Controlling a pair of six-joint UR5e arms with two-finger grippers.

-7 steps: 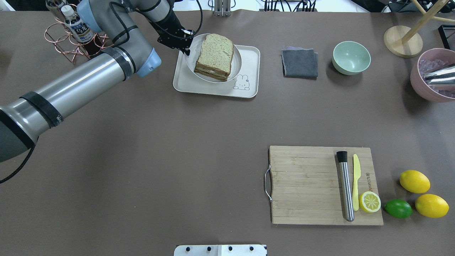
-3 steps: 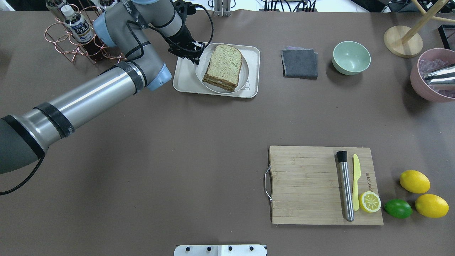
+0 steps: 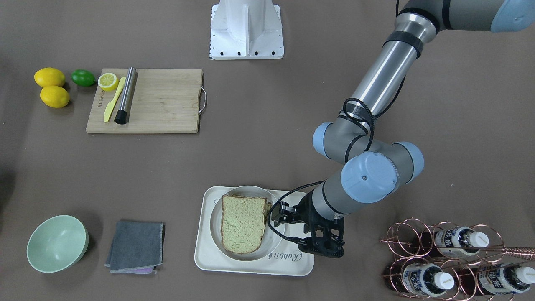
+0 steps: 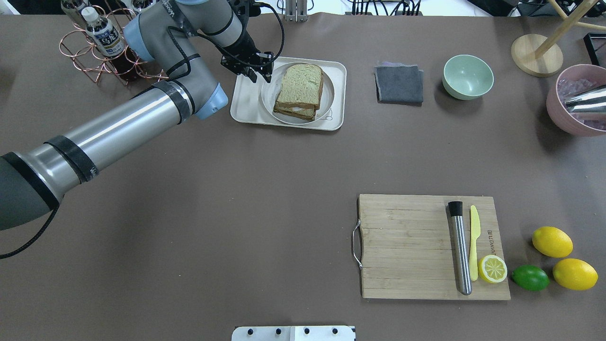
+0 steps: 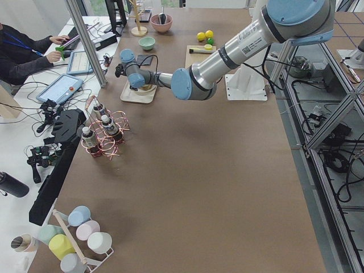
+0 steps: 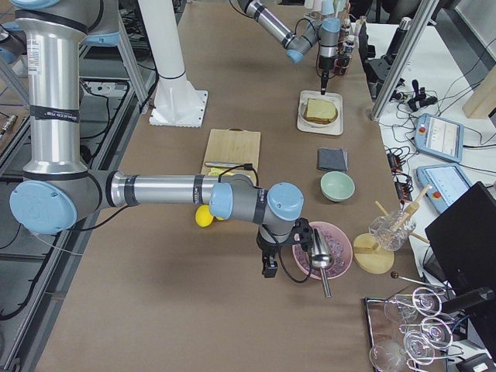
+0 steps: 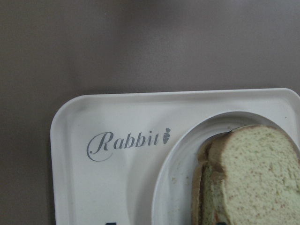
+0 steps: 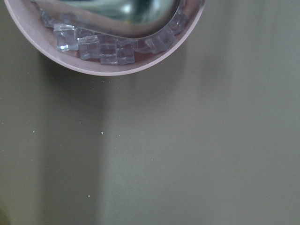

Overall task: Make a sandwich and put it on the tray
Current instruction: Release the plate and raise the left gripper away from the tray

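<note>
The sandwich (image 4: 299, 90) lies on a round grey-white plate (image 4: 267, 97), which rests flat on the cream tray (image 4: 246, 104) at the far middle-left of the table. My left gripper (image 4: 260, 73) hovers just off the plate's left rim, its fingers apart and empty. The front view shows the sandwich (image 3: 243, 223), the tray (image 3: 205, 255) and my left gripper (image 3: 272, 216) beside the plate. The left wrist view shows the tray's "Rabbit" corner (image 7: 79, 164) and the sandwich (image 7: 248, 178). My right gripper (image 6: 271, 260) sits beside a pink bowl; it is open.
A copper bottle rack (image 4: 102, 47) stands just behind my left arm. A grey cloth (image 4: 399, 84) and a green bowl (image 4: 467, 76) lie right of the tray. A pink bowl of ice (image 4: 575, 102) is far right. A cutting board (image 4: 407, 246) with tools, and lemons, is near right.
My left gripper carried the tilted plate with the sandwich to the right over the tray, set it down flat and let go of its rim.
</note>
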